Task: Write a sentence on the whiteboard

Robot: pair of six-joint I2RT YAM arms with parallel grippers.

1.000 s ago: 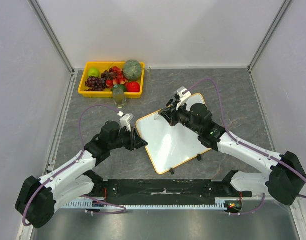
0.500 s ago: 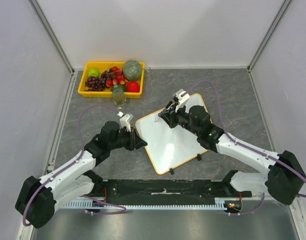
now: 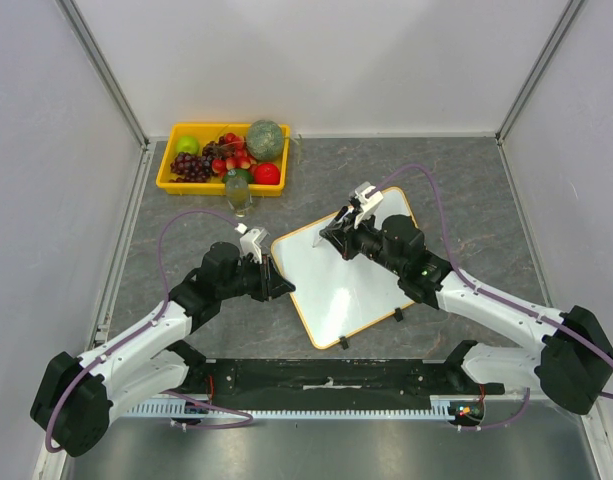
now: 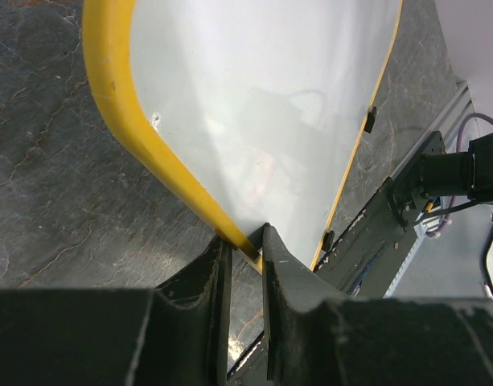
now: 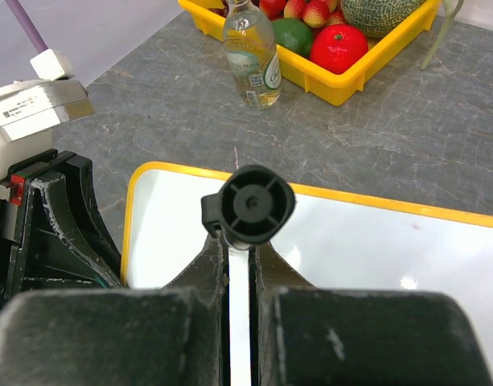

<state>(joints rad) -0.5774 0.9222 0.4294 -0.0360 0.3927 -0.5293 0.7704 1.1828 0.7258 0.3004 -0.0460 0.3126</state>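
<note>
The whiteboard (image 3: 346,285) lies tilted on the grey table, white with a thin orange-yellow frame. No sentence shows on its surface (image 4: 254,104). My left gripper (image 3: 279,283) is at the board's left corner, its jaws shut on the yellow frame (image 4: 246,241). My right gripper (image 3: 331,232) hovers over the board's far left part, shut on a black marker (image 5: 248,207) whose butt end faces the right wrist camera. The marker's tip shows at the end of its body, over the white board (image 5: 375,241).
A yellow fruit tray (image 3: 172,160) stands at the back left, with a small glass bottle (image 3: 237,192) just in front of it. Two black clips (image 3: 344,342) sit on the board's near edge. A black rail (image 3: 326,375) runs along the table's near edge.
My right gripper with the marker has shifted slightly toward the near side over the board. The left gripper and the board have not moved.
</note>
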